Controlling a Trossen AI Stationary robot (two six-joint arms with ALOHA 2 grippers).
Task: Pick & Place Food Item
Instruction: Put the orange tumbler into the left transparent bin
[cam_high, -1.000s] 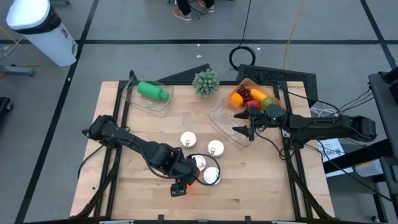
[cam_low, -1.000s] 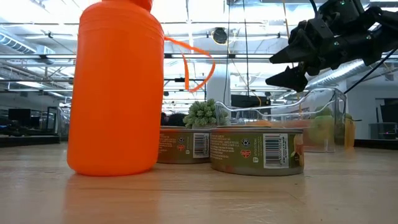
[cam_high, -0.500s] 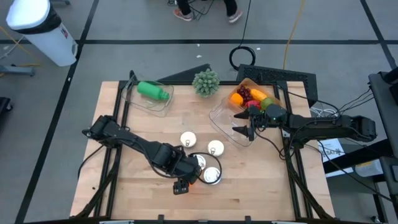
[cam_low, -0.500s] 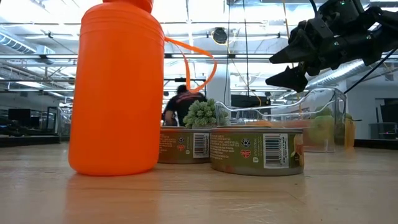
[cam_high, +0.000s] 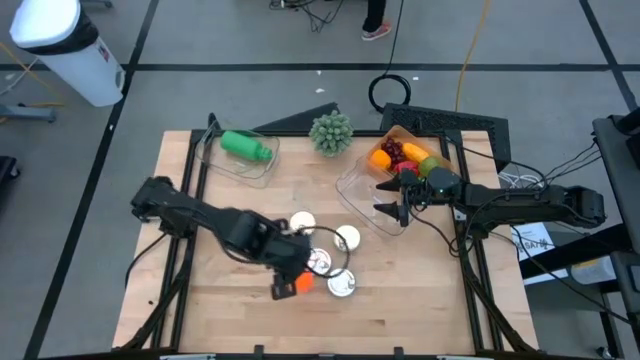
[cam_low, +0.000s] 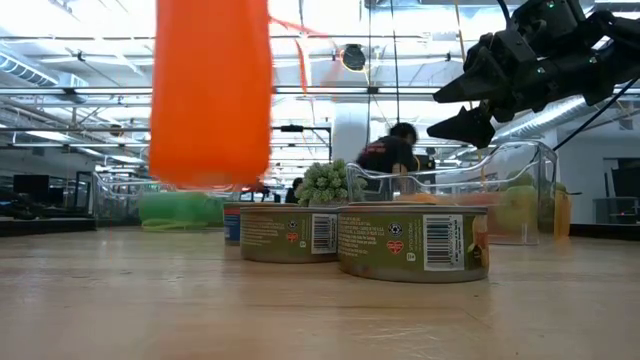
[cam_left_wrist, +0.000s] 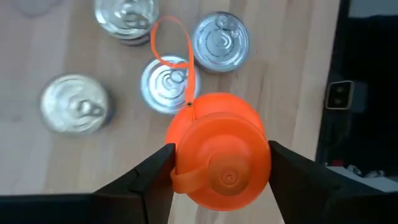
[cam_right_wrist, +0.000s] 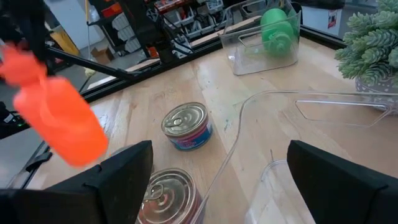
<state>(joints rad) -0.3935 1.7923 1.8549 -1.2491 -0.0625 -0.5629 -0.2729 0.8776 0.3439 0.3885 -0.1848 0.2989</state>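
- At the table's far left corner a clear plastic bin (cam_high: 240, 155) holds a green plastic bottle (cam_high: 245, 146) lying on its side.
- The left gripper (cam_left_wrist: 217, 163) is clamped on an orange plastic bottle with a loop strap (cam_left_wrist: 219, 149) — its two dark fingers (cam_left_wrist: 144, 177) press against the bottle's opposite sides in the left wrist view. In the low view the orange bottle (cam_low: 212, 92) hangs clear of the wooden table top (cam_low: 320, 310), with open space under its base. From above, it sits near the front edge, left of the tins.
- Four round metal tins stand in a loose cluster near the middle of the table: one white-topped tin (cam_high: 302, 224) to the left, one (cam_high: 347, 238) to the right, one (cam_high: 320, 262) between and nearer the front, and a silver-lidded tin (cam_high: 342, 285) nearest the front edge, just beside the orange bottle.
- A small spiky green plant (cam_high: 331, 132) stands at the table's far edge, middle.
- A clear, empty-looking plastic tray (cam_high: 362, 195) lies right of centre, touching an orange-brown container of colourful toy fruit (cam_high: 405, 157) behind it.
- The right gripper (cam_high: 392, 213) hovers above the clear tray's rim, fingers spread apart and holding nothing — in the low view it hangs well above the table.
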